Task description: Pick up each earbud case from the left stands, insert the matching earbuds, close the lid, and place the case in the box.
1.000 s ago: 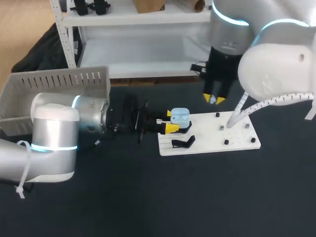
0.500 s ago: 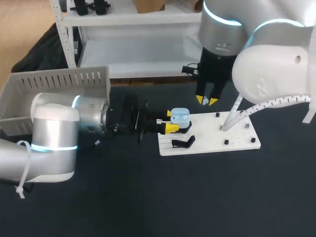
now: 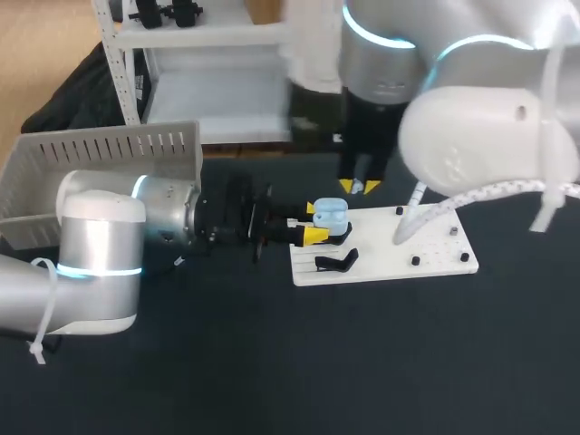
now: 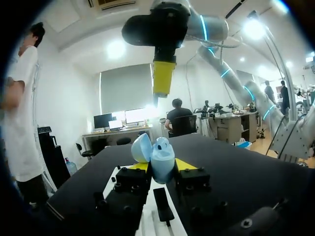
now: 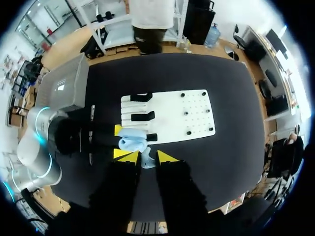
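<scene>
Pale-blue and with its lid swung open, the earbud case (image 3: 329, 214) is pinched from two sides by the yellow tips of the left gripper (image 3: 314, 228). It is held level over the left end of the white board (image 3: 439, 258), just beside the black stands (image 3: 337, 262). The right gripper (image 3: 359, 187) hangs above and slightly beyond the case, its tips drawn close on a small pale piece that I take to be an earbud (image 5: 146, 161). In the right wrist view the case lies just ahead of those tips. The grey box (image 3: 100, 154) stands well apart, behind the left arm. The likeliest trouble is a descent that is off line. The earbud is tiny and thinly held, so if it meets the rim or the raised lid rather than its socket it could twist in the pinch or drop onto the board. A downward push on a case gripped only at its sides could also tilt it or slide it through the left fingers. The two sets of fingers will end up very near each other and could collide. Compared with a second ago, the right gripper has travelled from over the far edge of the board's middle towards the left arm, closing on the case. The left arm and the case have not shifted.
</scene>
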`<state>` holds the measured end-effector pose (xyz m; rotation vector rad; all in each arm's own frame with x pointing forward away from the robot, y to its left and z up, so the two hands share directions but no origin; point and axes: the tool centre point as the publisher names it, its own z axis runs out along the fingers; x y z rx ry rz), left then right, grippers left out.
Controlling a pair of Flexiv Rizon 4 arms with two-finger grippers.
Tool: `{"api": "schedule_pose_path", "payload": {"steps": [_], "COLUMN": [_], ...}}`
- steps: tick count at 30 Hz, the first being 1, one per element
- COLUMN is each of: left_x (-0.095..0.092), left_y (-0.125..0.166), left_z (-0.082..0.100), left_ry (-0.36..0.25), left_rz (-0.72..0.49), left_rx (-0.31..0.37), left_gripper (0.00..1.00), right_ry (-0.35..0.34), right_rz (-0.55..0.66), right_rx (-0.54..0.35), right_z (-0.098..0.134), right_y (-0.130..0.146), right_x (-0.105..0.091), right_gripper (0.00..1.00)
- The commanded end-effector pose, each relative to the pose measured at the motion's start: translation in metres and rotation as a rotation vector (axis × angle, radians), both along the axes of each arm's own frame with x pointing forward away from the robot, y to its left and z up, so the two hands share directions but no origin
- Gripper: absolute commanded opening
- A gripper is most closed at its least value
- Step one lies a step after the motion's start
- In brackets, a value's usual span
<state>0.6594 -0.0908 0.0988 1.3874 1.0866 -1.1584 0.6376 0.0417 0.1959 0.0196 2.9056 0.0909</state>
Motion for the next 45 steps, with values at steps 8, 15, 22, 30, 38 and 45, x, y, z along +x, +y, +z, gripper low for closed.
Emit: {"api": "schedule_pose_path", "payload": {"steps": [8, 15, 22, 30, 38, 45], "left_x": [-0.001, -0.001, -0.001, -0.001, -0.001, -0.001], "left_y": [0.0, 0.0, 0.0, 0.0, 0.0, 0.0], "left_z": [0.0, 0.0, 0.0, 0.0, 0.0, 0.0], "left_ry": [-0.002, -0.002, -0.002, -0.002, -0.002, -0.002], "left_rz": [0.004, 0.004, 0.004, 0.004, 0.004, 0.004], "left_rx": [-0.002, -0.002, -0.002, -0.002, -0.002, -0.002], "left_gripper": [0.0, 0.0, 0.0, 0.0, 0.0, 0.0], "right_ry": [0.079, 0.09, 0.101, 0.099, 0.096, 0.093], "right_rz": [0.046, 0.043, 0.039, 0.023, 0.016, 0.012], "right_rx": [-0.049, -0.041, -0.043, -0.045, -0.046, -0.042], "right_z": [-0.007, -0.015, -0.025, -0.031, -0.036, -0.038], "right_y": [0.033, 0.044, 0.053, 0.05, 0.047, 0.044], "right_x": [-0.001, -0.01, -0.015, -0.012, -0.01, -0.006], "right_gripper": [0.0, 0.0, 0.0, 0.0, 0.0, 0.0]}}
